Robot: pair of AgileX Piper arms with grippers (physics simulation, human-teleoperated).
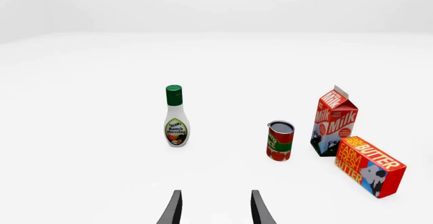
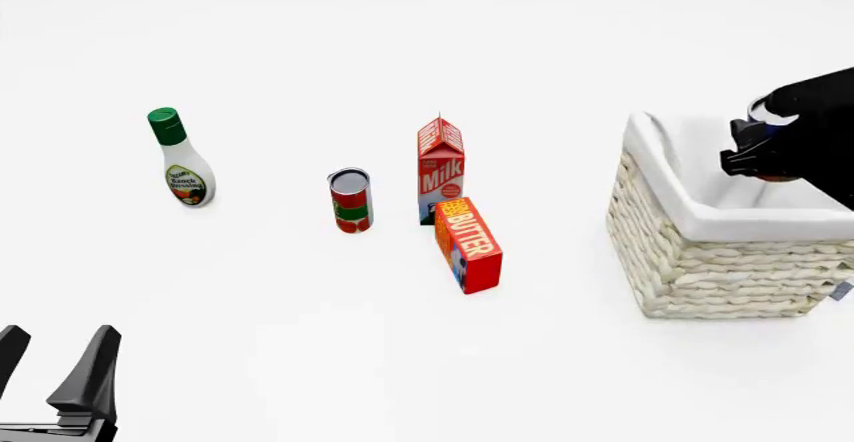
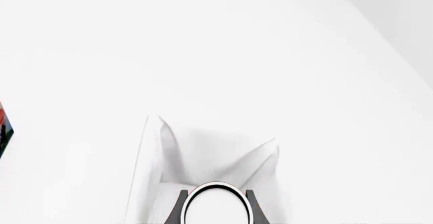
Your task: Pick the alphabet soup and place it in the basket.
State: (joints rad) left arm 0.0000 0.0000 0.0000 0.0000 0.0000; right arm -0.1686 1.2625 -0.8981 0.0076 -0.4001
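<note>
Right wrist view shows the alphabet soup (image 3: 216,206) clamped between the right gripper's (image 3: 216,209) fingers (image 3: 174,209), above the basket (image 3: 203,158). Left gripper (image 1: 215,209) fingers are spread apart, grasping nothing, at the table's seven o'clock corner.

On your plain white tabletop (image 2: 267,342), the ranch dressing bottle (image 2: 178,159) stands far left. A red-and-green can (image 2: 351,201), upright milk carton (image 2: 441,169) and butter box (image 2: 467,245) cluster mid-table, the box nearest you. The wicker basket (image 2: 721,262) sits right.
</note>
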